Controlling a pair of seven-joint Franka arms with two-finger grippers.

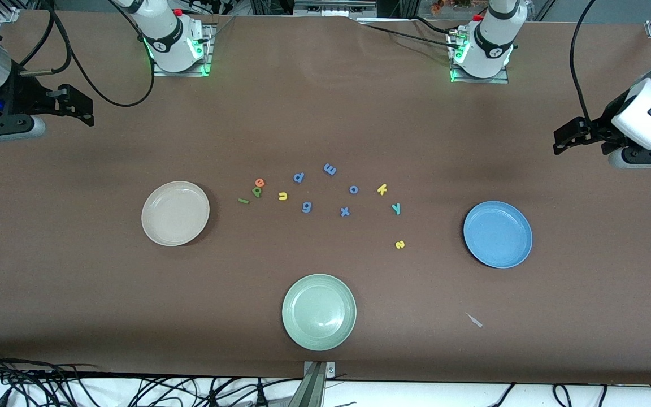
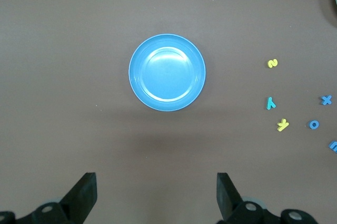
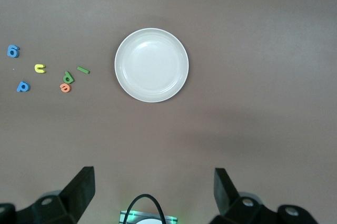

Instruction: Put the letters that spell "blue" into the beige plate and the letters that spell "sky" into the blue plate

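The beige plate (image 1: 175, 213) (image 3: 151, 65) lies empty toward the right arm's end. Beside it sit the green l (image 1: 243, 200) (image 3: 83, 69), green b (image 1: 256, 191) (image 3: 67, 77), orange e (image 1: 259, 182) (image 3: 65, 87) and yellow u (image 1: 283, 196) (image 3: 40, 68). The blue plate (image 1: 498, 234) (image 2: 167, 72) lies empty toward the left arm's end, with the yellow k (image 1: 382, 189) (image 2: 283, 125), teal y (image 1: 396, 208) (image 2: 270, 103) and yellow s (image 1: 399, 244) (image 2: 271, 63) nearby. My right gripper (image 1: 79, 107) (image 3: 154, 190) and left gripper (image 1: 564, 140) (image 2: 157, 192) hang open and empty, high over the table's two ends.
Periwinkle-blue letters p (image 1: 299, 177), m (image 1: 330, 168), g (image 1: 306, 207), o (image 1: 354, 189) and x (image 1: 345, 211) lie among the others. A pale green plate (image 1: 319, 311) sits nearest the front camera. A small pale scrap (image 1: 474, 320) lies near the blue plate.
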